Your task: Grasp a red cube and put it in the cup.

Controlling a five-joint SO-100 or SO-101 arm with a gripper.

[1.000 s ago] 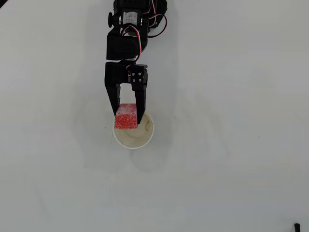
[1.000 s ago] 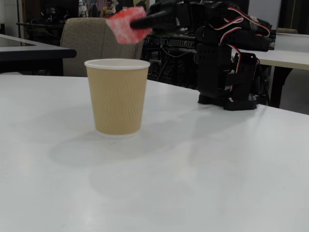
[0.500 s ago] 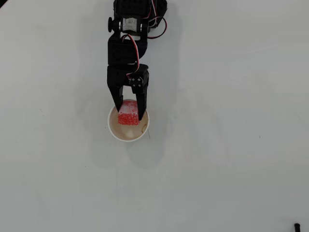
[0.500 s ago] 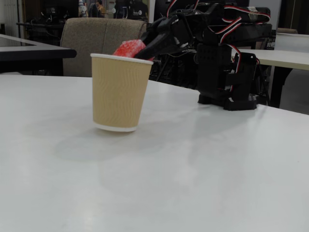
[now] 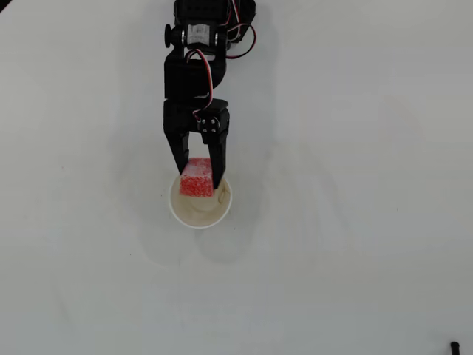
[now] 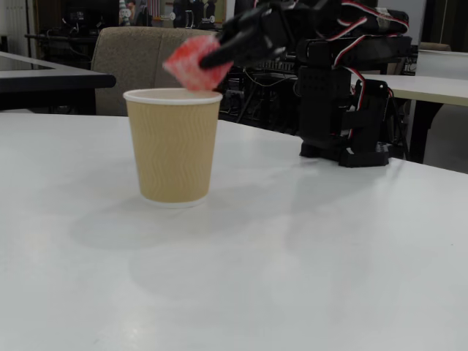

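**Overhead view: cube held at the near rim, not over the middle of the cup**

Overhead view shows the gripper with its jaws closed narrowly on the red cube, one finger against each side. The cube is seen over the part of the cup nearest the arm, overlapping the rim there, while most of the cream inside lies open beyond it. In the fixed view the red cube is held just above the rim of the cup, which stands upright on the white table.

The main risk is judged to be a release from this spot. Dropped so close to the rim, the cube could strike the edge and bounce out onto the table rather than fall inside. A second risk is contact: if the fingers are lowered here, the light paper cup (it stands free, with nothing bracing it) could be pushed or tipped. A small reach forward over the middle of the mouth would be called for before the jaws are opened.

Against half a second ago, the cup is seen upright again where it had been tilted, and it has shifted a little on the table. The cube, then sunk to rim level, has been raised clear above the rim.
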